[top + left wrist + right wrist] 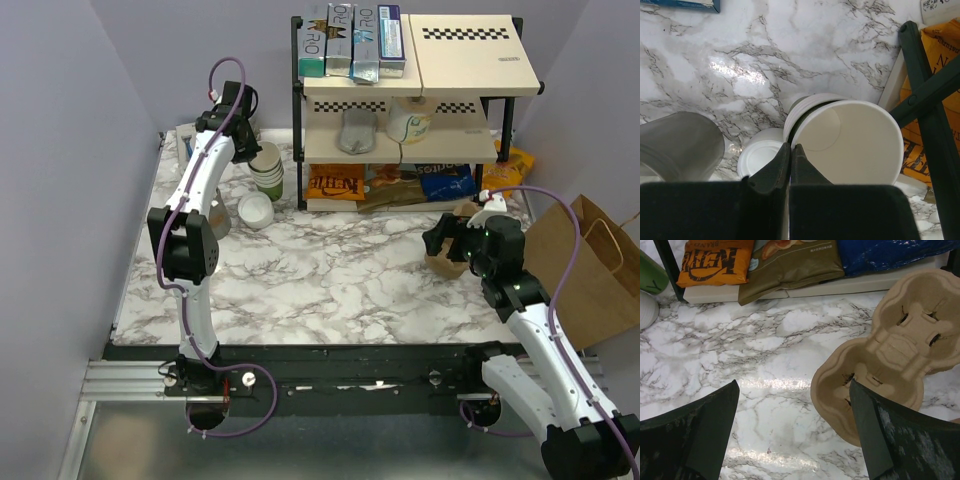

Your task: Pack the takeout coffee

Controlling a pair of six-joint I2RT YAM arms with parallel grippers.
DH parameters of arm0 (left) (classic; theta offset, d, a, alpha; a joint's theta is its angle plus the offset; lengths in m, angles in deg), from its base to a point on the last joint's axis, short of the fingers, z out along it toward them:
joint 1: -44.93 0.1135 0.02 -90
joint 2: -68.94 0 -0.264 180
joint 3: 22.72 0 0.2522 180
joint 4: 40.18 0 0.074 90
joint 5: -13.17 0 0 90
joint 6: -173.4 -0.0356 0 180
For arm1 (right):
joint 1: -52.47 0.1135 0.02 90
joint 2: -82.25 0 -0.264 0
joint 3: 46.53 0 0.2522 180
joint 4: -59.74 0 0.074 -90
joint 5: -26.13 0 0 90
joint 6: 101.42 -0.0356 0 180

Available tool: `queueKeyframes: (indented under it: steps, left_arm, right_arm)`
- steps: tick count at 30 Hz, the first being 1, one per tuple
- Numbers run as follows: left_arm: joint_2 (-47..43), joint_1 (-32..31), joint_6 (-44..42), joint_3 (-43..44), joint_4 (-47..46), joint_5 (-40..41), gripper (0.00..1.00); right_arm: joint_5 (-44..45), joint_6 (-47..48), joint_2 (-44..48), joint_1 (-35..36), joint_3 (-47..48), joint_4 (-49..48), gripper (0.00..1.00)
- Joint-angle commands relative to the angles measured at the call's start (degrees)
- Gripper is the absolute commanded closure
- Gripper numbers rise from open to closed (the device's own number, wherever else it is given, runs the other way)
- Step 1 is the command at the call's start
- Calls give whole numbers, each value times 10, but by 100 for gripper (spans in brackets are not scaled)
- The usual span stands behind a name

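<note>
A stack of white cup lids stands at the back left of the table; from above I see mostly its white round top [756, 156]. Just behind it is the stack of lidless cream-and-green cups [266, 166]. My left gripper [248, 145] hangs over that stack. It is shut [790, 146], with the rim of the top cup [855, 145] pinched between its tips and the lids just left of them. My right gripper [447, 240] is wide open and empty [793, 385]. It hangs well above the marble, at the left edge of a brown cardboard cup carrier [885, 355].
A grey cup [217, 222] stands left of the lids [680, 145]. A black-framed shelf [400, 100] with boxes and snack bags [710, 260] lines the back. The carrier [445, 265] lies at the right, with a brown paper bag [585, 270] beyond the table's right edge.
</note>
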Motion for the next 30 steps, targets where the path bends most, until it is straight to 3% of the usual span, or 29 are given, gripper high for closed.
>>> queueKeyframes:
  steps: [1,16,24,30]
  left_arm:
    - [-23,-1,-12,22,16,-17,100]
    - [-85,0,-11,61,9,-26,100]
    - [-179,-1,-3,18,8,-4,100]
    - [-365,-9,20,-221,-43,11,100]
  right_arm:
    - [-9,7,1,1,19,12,0]
    - [-5,4,27,1,22,17,0]
    - [3,0,34,2,31,27,0]
    - [38,-27,36,2,39,55,0]
